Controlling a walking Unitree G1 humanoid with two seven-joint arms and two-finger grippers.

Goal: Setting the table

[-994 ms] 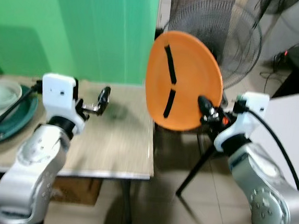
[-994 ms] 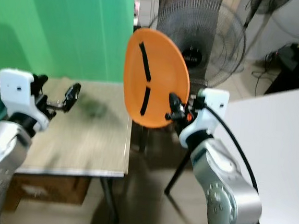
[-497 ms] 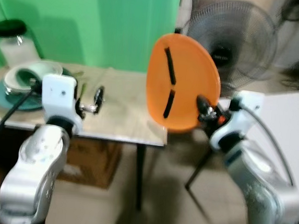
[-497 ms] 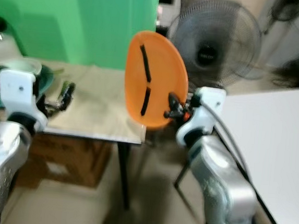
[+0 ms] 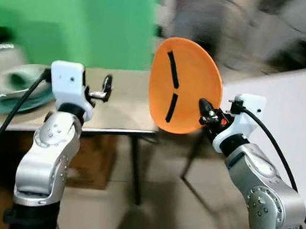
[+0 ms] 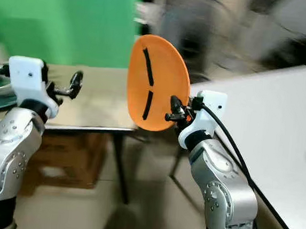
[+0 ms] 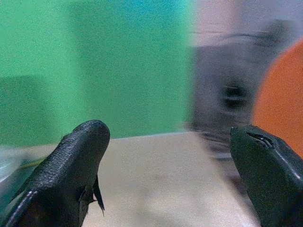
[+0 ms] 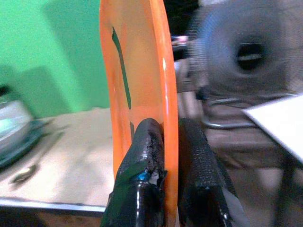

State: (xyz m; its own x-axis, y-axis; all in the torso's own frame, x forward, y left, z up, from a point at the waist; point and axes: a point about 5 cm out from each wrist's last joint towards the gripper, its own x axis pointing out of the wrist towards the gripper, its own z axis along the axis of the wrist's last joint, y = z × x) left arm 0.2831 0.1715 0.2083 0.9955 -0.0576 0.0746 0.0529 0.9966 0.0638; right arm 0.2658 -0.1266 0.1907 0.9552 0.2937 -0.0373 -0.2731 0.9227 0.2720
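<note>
An orange plate point(image 5: 185, 85) with two black tape strips stands on edge in the air, off the beige table's right end. My right gripper point(image 5: 204, 111) is shut on its lower right rim; the right wrist view shows both fingers point(image 8: 144, 156) pinching the plate's edge point(image 8: 137, 71). My left gripper point(image 5: 106, 86) hovers over the beige table point(image 5: 121, 109), open and holding nothing, its fingertips point(image 7: 80, 156) wide apart. A stack of green and white dishes point(image 5: 13, 83) sits at the table's left end.
A white table point(image 5: 293, 100) reaches in from the right, close behind my right arm. A blurred fan point(image 5: 204, 22) stands behind the plate, beside a green wall point(image 5: 70, 16). Tiled floor point(image 5: 156, 200) lies between the two tables.
The whole picture has shifted and blurred, so the camera has moved; the white table fills more of the right. The plate stays upright in my right gripper, and both arms have shifted a little.
</note>
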